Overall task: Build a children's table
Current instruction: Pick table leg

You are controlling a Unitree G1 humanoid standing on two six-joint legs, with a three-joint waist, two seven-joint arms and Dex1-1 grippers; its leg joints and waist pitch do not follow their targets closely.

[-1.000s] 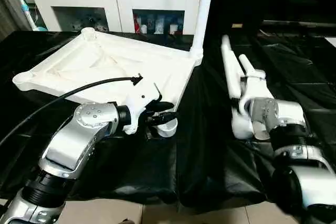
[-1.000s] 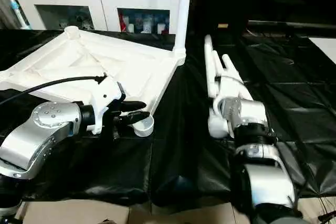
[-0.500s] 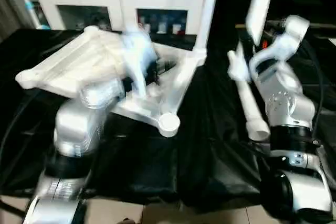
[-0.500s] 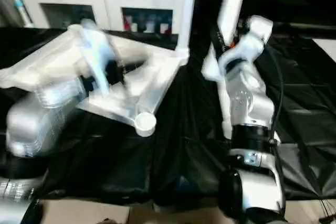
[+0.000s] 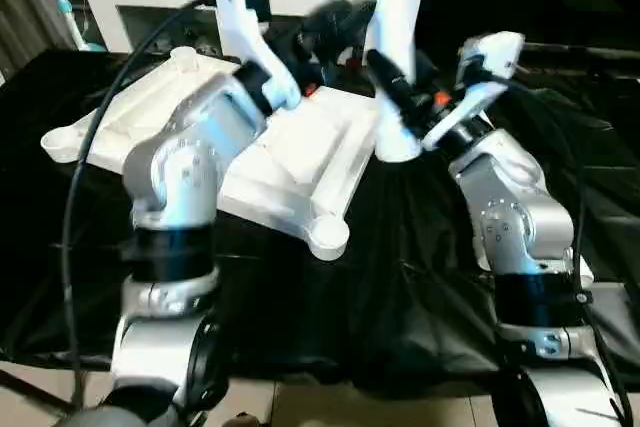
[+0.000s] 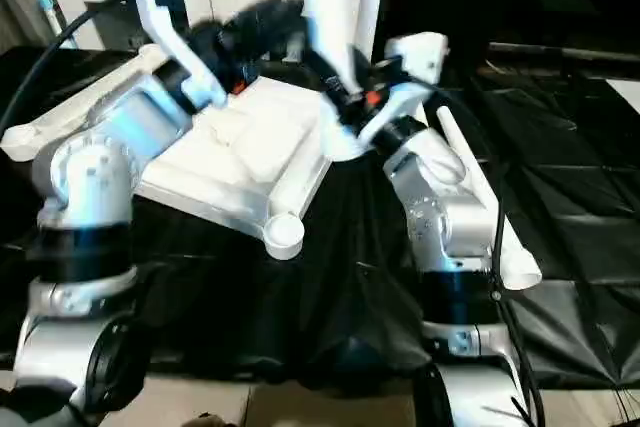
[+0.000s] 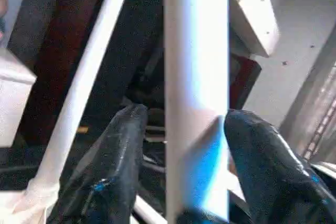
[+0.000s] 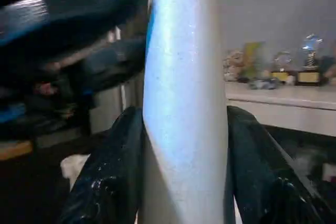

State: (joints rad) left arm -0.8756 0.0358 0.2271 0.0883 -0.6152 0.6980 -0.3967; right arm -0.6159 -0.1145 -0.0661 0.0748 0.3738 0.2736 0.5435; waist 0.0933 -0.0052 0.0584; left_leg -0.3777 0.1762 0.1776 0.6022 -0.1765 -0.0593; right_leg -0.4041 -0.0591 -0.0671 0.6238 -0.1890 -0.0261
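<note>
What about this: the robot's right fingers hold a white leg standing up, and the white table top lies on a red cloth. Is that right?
Not quite. The cloth is black, not red, as the left eye view shows. The rest holds: the right fingers hold a white leg standing up, and the white table top lies on that cloth.

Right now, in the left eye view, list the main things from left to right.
Tabletop lying underside up → held leg, upright in the right gripper → the right arm's silver forearm.

black-draped table (image 5: 420, 277), tabletop (image 5: 300, 147), loose leg (image 6: 480, 207)
</note>
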